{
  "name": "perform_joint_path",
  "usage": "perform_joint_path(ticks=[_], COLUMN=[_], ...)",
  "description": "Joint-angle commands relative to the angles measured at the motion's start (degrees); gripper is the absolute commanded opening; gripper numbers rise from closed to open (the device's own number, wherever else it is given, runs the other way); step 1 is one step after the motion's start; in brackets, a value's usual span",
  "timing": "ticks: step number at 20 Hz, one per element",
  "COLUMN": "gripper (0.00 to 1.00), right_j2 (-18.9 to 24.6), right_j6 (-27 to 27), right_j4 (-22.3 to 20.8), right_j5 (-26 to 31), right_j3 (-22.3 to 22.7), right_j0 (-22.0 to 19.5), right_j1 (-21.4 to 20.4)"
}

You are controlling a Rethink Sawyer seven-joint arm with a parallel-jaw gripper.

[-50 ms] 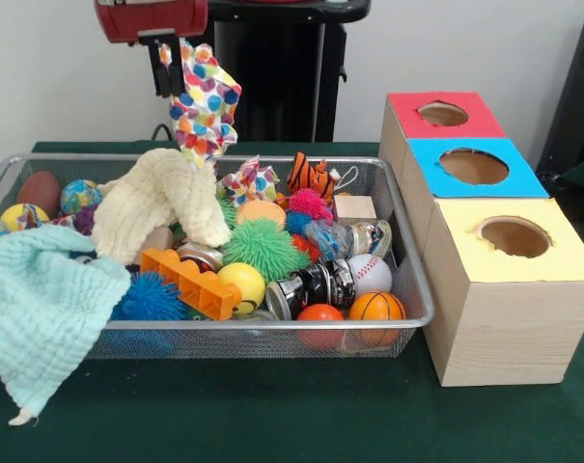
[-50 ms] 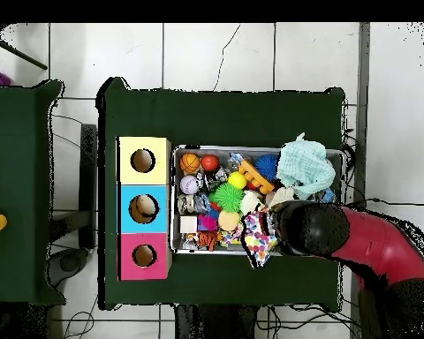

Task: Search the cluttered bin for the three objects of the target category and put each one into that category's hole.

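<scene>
Polka-dot cloth (image 1: 204,104) is being held up at the upper centre of the front view, hanging from the closed fingers of the gripper (image 1: 170,66) above the back rim of the wire bin (image 1: 407,260). In the overhead view the same cloth (image 2: 260,234) is being shown at the lower edge of the bin (image 2: 175,201), just left of the red and black arm (image 2: 357,243).

Nearest the camera in the front view, a mint green cloth (image 1: 41,313) is being draped over the bin's lower left corner. Just behind the front rim, a small basketball (image 1: 376,308), an orange ball (image 1: 320,314), a blue spiky ball (image 1: 149,297) and an orange building block (image 1: 190,282) are being seen. Further in, a baseball (image 1: 370,273), a green spiky ball (image 1: 264,246) and a cream knitted cloth (image 1: 161,203) are lying among the clutter — a tiger-striped toy (image 1: 310,177) is sitting near the back wall.

At the right of the frame, three wooden boxes are standing in a row beside the bin: the yellow-topped box (image 1: 509,289) nearest, the blue-topped box (image 1: 475,169) behind it, the red-topped box (image 1: 441,116) farthest — each with a round hole on top.
</scene>
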Motion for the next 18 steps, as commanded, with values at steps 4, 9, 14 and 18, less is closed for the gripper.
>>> perform_joint_path(ticks=[4,9,14,18], gripper=[1.0,1.0,1.0,1.0], right_j2=[3.1,1.9,2.5,2.8], right_j6=[-2.3,1.0,1.1,2.8], right_j4=[0.2,0.6,1.1,0.3], right_j5=[3.3,4.1,3.4,0.7], right_j3=[5.4,4.4,4.1,2.9], right_j0=[-0.5,1.3,1.6,3.9], right_j1=[-0.9,-0.9,0.2,4.3])
